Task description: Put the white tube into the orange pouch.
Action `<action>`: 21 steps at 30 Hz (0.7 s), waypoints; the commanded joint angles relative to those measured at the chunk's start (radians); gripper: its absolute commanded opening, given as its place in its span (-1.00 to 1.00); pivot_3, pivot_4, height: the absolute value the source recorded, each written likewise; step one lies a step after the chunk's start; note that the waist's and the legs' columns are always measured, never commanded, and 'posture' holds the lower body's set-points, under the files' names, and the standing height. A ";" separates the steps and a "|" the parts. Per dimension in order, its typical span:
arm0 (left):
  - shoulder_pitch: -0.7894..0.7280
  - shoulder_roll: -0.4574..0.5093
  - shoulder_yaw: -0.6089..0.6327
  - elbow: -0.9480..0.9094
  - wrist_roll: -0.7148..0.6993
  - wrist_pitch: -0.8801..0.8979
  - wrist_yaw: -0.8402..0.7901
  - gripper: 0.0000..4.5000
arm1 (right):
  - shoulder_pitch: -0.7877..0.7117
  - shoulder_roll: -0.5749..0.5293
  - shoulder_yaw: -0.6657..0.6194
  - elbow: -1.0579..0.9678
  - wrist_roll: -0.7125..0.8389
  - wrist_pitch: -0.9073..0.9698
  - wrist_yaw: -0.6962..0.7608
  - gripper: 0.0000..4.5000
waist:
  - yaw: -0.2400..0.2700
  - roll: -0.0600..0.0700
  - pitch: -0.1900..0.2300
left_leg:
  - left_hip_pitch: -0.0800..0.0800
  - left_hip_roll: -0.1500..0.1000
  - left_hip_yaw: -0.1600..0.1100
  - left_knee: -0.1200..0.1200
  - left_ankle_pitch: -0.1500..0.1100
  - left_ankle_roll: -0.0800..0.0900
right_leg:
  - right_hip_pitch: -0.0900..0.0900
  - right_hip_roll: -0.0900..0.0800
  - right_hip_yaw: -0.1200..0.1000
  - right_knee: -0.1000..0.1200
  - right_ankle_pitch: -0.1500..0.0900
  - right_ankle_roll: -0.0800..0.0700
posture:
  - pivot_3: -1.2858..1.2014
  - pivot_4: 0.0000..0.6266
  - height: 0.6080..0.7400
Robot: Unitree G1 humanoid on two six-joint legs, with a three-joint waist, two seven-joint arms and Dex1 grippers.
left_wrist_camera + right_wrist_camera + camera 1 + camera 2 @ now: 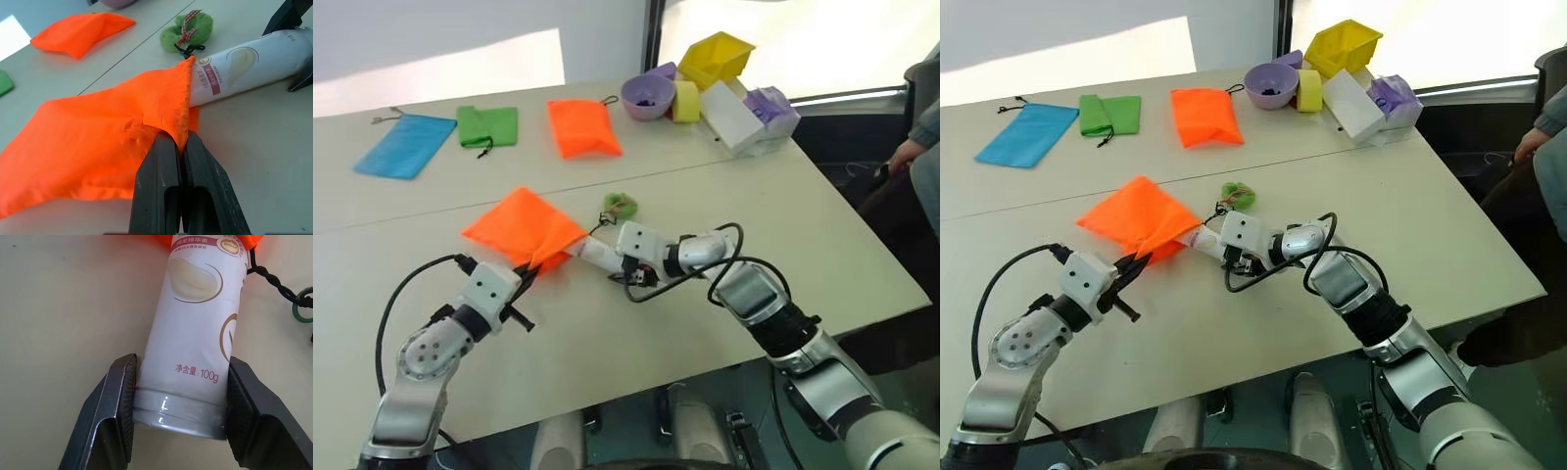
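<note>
The orange pouch (521, 227) lies on the table, its dark cord ending beside a green fuzzy ring (620, 204). My left gripper (177, 139) is shut on the fabric at the rim of the pouch's mouth and holds it raised. The white tube (195, 333), with pinkish print, points into that mouth, and its far end is tucked under the orange rim. My right gripper (180, 377) is shut on the tube near its cap end, one finger on each side. From the head views the tube (597, 253) bridges the two grippers.
A smaller orange pouch (581, 125), a green pouch (487, 124) and a blue pouch (406, 144) lie at the back. At the back right stand a purple bowl (647, 95), yellow bin (716, 57) and white box (731, 117). A person (922, 147) sits at the right.
</note>
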 commanded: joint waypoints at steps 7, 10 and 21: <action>-0.011 -0.017 -0.024 -0.047 -0.011 -0.022 -0.003 -1.00 | 0.002 0.033 0.012 0.012 -0.014 -0.006 -0.020 -0.18 | -0.012 0.018 0.006 | 0.002 -0.014 -0.112 0.052 -0.043 -0.022 | 0.036 -0.007 -0.062 -0.039 0.023 0.044 | 0.03 -0.52 1.00; -0.015 -0.014 -0.022 -0.047 -0.016 -0.020 -0.010 -1.00 | 0.013 0.029 0.026 0.003 -0.023 -0.043 -0.009 -0.18 | -0.007 0.018 0.006 | 0.002 -0.011 -0.110 0.052 -0.042 -0.022 | 0.035 -0.003 -0.062 -0.039 0.025 0.041 | 0.03 -0.52 1.00; 0.045 0.039 0.073 -0.028 -0.085 -0.027 -0.078 -1.00 | 0.033 -0.007 -0.028 -0.029 0.036 -0.083 0.048 -0.18 | -0.003 0.018 0.006 | 0.002 -0.007 -0.106 0.053 -0.041 -0.023 | 0.031 0.002 -0.058 -0.037 0.026 0.040 | 0.03 -0.52 1.00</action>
